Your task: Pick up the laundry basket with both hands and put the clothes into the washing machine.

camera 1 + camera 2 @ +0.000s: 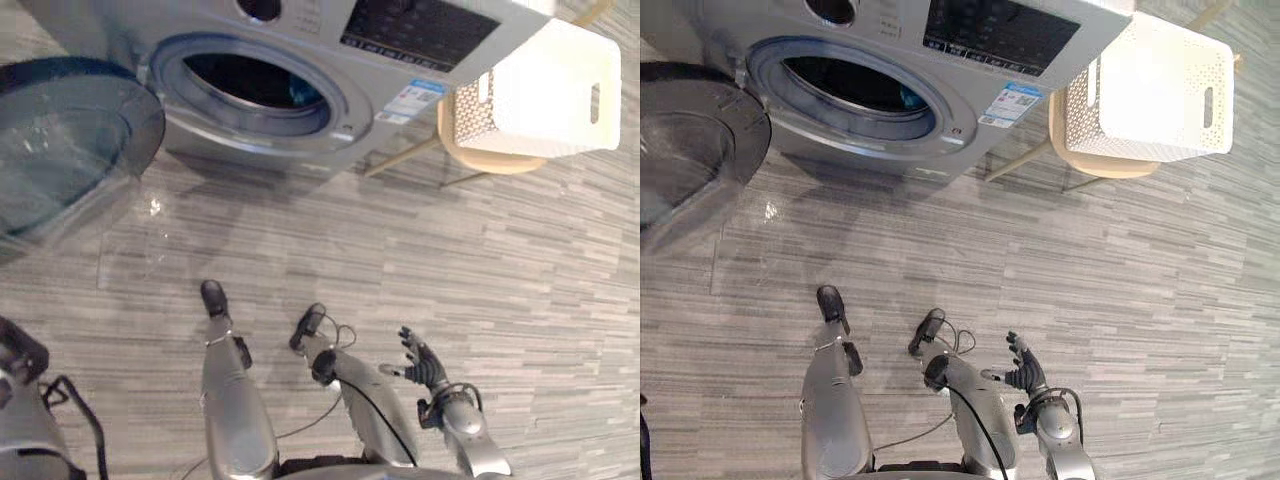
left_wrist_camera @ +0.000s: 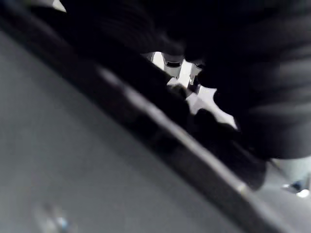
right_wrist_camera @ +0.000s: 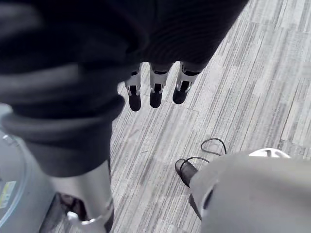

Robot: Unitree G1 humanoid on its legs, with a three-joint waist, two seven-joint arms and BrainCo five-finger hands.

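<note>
R hand (image 1: 420,365) is nearest, low at the robot's right side above the floor (image 1: 420,250). Its fingers (image 3: 155,97) are straight and spread, so it's fully open w/ nothing in it. The wrist view agrees: the dark tips hang free over grey planks, touching nothing.

L forearm (image 1: 18,352) shows at the lower-left edge, grey w/ black cables. Its own wrist view is dark and very close to a grey surface, so can't tell how open the hand is or whether it has hold of anything.

Further out on the left is the washer door (image 1: 60,150), round w/ glass, swung wide open to the robot's left. Beside it stands the washing machine (image 1: 335,60), a silver-grey front loader w/ the drum opening (image 1: 250,80) uncovered. A bit of blue-green shows inside at the opening's right edge; can't tell what it is. A dark control panel (image 1: 420,30) sits on the machine's upper front.

Farthest, just right of the machine, is the white perforated laundry basket (image 1: 545,95) w/ a slot handle. It sits on a round light-wood chair (image 1: 500,162). Both hands are well apart from the basket. Its inside is too bright to make out contents.
</note>
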